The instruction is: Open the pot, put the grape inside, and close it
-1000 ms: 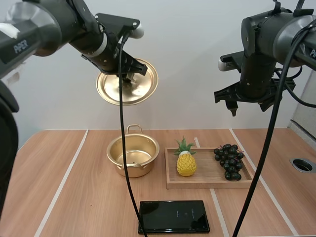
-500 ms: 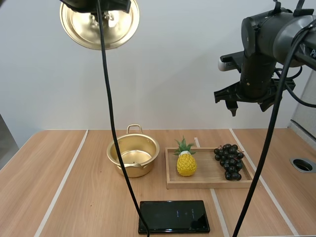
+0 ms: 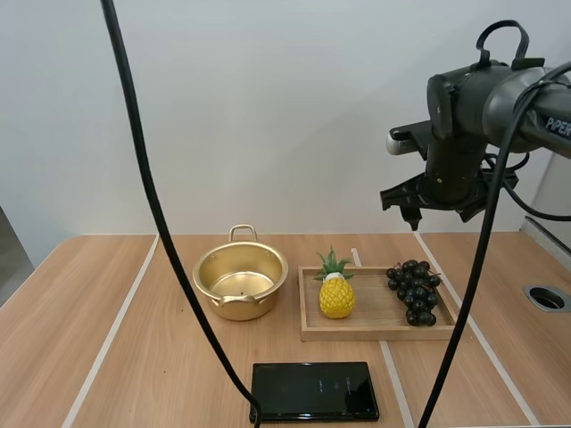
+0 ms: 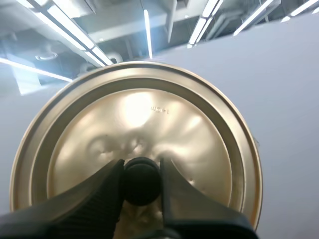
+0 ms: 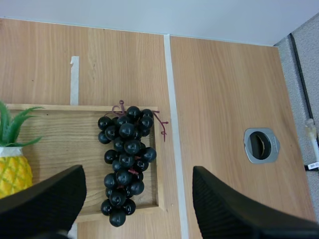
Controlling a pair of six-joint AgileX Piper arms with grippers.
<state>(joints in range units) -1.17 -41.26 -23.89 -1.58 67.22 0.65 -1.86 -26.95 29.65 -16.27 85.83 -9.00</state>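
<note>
One round brass lid [image 4: 149, 114] in left gripper's [image 4: 141, 174] pinch, right gripper [image 5: 137, 194] splayed above glossy grapes [image 5: 124, 149]

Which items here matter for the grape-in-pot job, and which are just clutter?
Job: pot, open; lid, gripped by its knob in the left pincer; grapes, below the open right pincer.
Lying about: pineapple; wooden tray under the fruit; black tablet.

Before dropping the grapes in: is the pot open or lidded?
Open. The pot shows its bare inside; the left fingers pinch the lid by its knob.
</note>
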